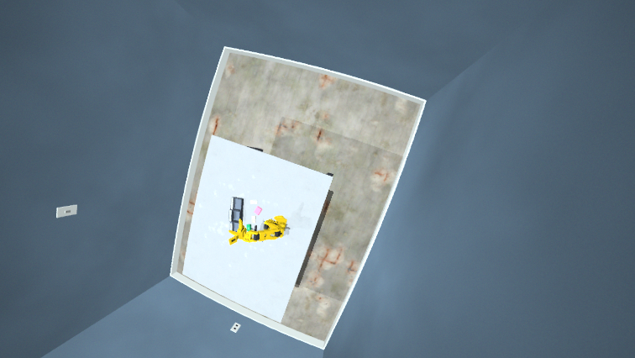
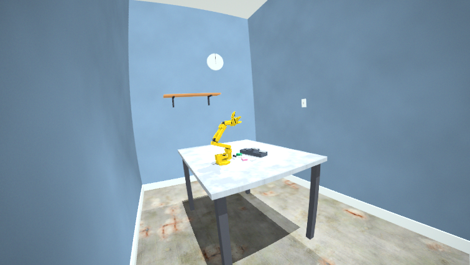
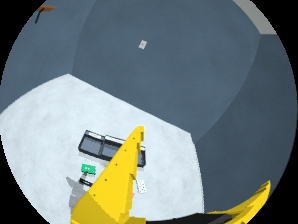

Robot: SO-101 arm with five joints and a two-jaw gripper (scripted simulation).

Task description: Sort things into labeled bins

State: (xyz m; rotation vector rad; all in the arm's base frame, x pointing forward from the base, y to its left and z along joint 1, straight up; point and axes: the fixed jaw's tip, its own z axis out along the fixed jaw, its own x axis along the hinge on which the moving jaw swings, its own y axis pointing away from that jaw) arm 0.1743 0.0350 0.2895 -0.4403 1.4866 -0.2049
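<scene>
I have the yellow arm [image 1: 265,234] [image 2: 219,132] raised over the white desk [image 1: 249,276] [image 2: 279,167] [image 3: 35,145], its gripper [image 1: 235,231] [image 2: 238,117] [image 3: 202,160] spread wide with nothing in its grasp; the dark row of bins [image 1: 243,214] [image 2: 253,152] [image 3: 103,145] stands on the desk, well below the fingers; I can't read the labels from here. Outside the bins, a green thing [image 1: 249,227] [image 2: 239,154] [image 3: 88,169] lies near the row, with a small black thing [image 1: 255,228] [image 2: 234,155] [image 3: 86,182] just beside it; a pink thing [image 1: 258,210] [image 2: 244,159] lies on the desk too; a white piece with dark dots [image 3: 141,186] shows near the bins in my wrist view, partly behind the gripper's near finger.
</scene>
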